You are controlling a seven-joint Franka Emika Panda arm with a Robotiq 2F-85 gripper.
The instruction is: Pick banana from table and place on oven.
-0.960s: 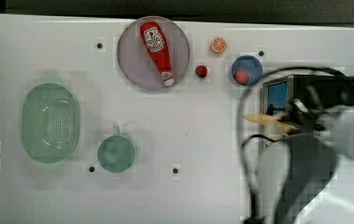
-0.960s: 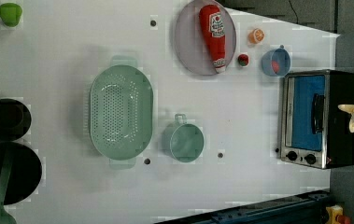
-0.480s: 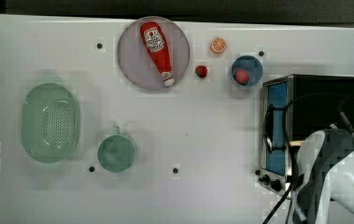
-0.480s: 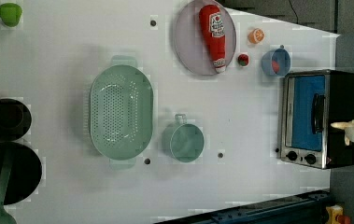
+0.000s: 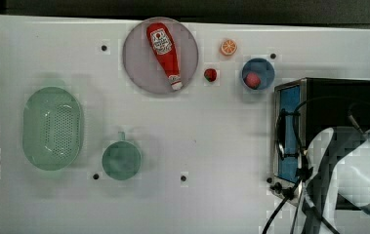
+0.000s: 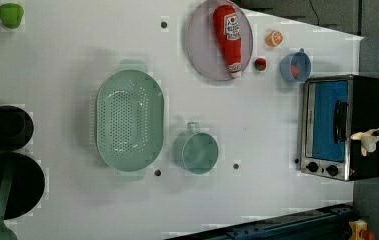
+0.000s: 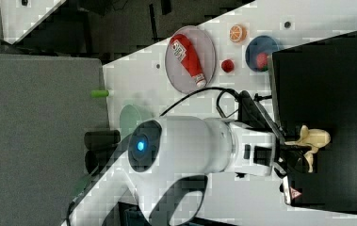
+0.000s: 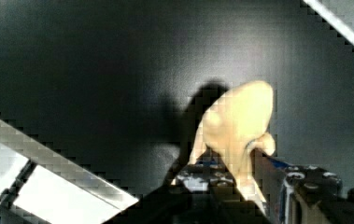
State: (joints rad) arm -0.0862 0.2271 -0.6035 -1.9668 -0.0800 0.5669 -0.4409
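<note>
Gripping the banana by its peel end, the end effector holds it over the black top of the oven, in the lower right of the right view. Whether the fruit touches that top cannot be told. In the wrist view the banana juts out from between the dark fingers against the black surface and throws a shadow onto it. In the left view the banana sits at the right edge of the frame, over the oven, whose blue glass door faces the white worktop. The top view puts the white arm at lower right, covering part of the oven. Along the upper part of the top view stand a plate carrying a ketchup bottle, an orange slice and a blue bowl. A green colander lies at the top view's left, with a teal cup beside it.
</note>
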